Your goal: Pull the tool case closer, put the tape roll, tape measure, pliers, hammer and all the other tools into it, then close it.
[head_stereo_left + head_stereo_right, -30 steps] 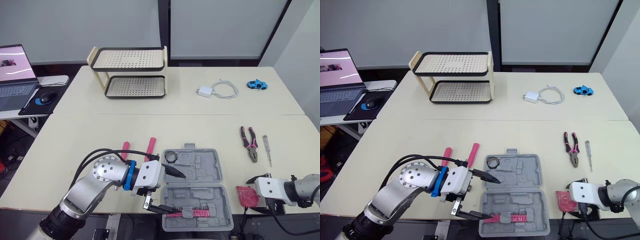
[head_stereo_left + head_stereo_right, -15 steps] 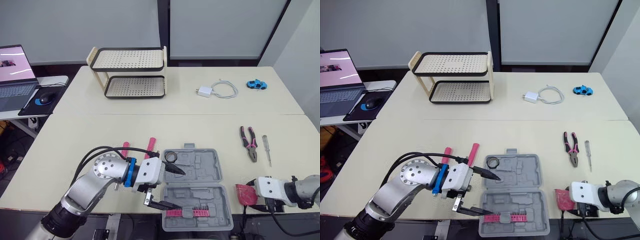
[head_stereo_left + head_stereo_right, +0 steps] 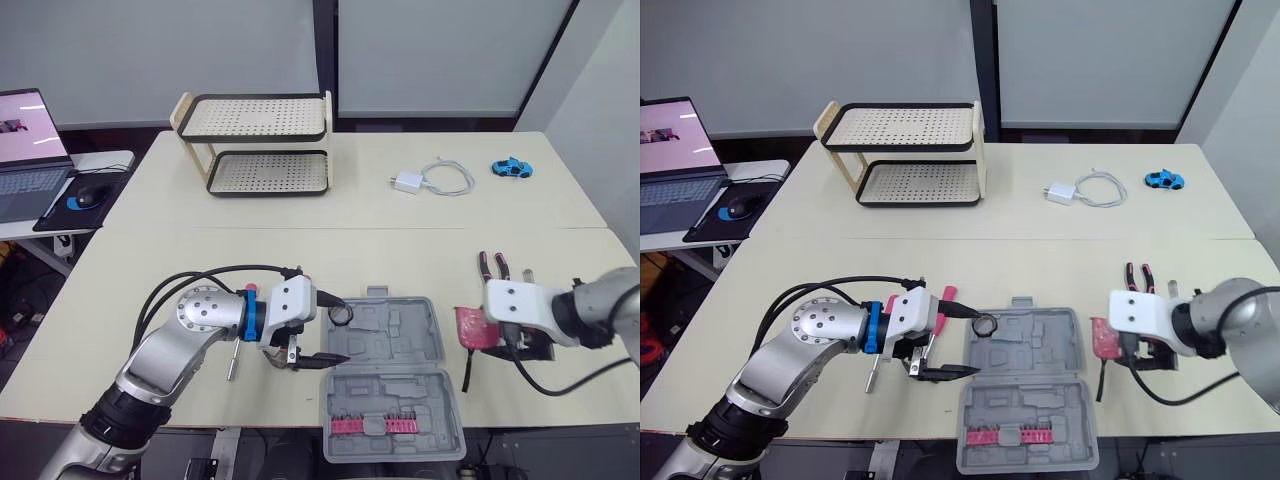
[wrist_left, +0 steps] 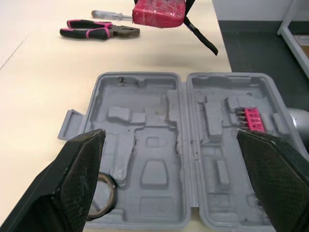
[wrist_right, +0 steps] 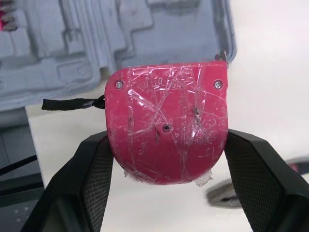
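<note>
Right claw point(image 3: 474, 329): closed on the tape measure point(image 5: 166, 125), a black finger point(image 5: 91, 183) on either side of it; raised off the table point(image 3: 150, 270), just right of the case's far half
Tape measure: red, wrapped in clear film; outside the case; its black strap point(image 3: 467, 366) hangs down beside the case's right edge
Left claw point(image 3: 334, 330): spread wide with nothing in it; at the case's left edge, one finger over the far-left corner and the other lower along that edge; whether the upper tip touches the tape roll cannot be told
Case point(image 3: 395, 385): grey, lying open and flat at the table's near edge, both halves facing up; the near half holds a pink bit strip point(image 3: 365, 425)
Tape roll point(image 3: 343, 313): black ring lying in the case's far-left corner
Pliers point(image 4: 99, 30): pink and black handles; on the table to the right of the case, past the right claw
Screwdriver point(image 4: 112, 15): beside the pliers, on their side away from the case
Pink grip point(image 3: 948, 293): on the table just off the case's far-left corner, partly hidden by the left arm; which tool it belongs to cannot be told
Metal shaft point(image 3: 234, 360): on the table left of the case, beyond the left claw
Rack point(image 3: 258, 145): two tiers, well behind the case, toward the left
Charger point(image 3: 408, 182): white, with a coiled cable; well behind the case
Toy car point(image 3: 512, 168): blue; behind the case, toward the right
Laptop point(image 3: 28, 150): open on a side desk far left of the case
</note>
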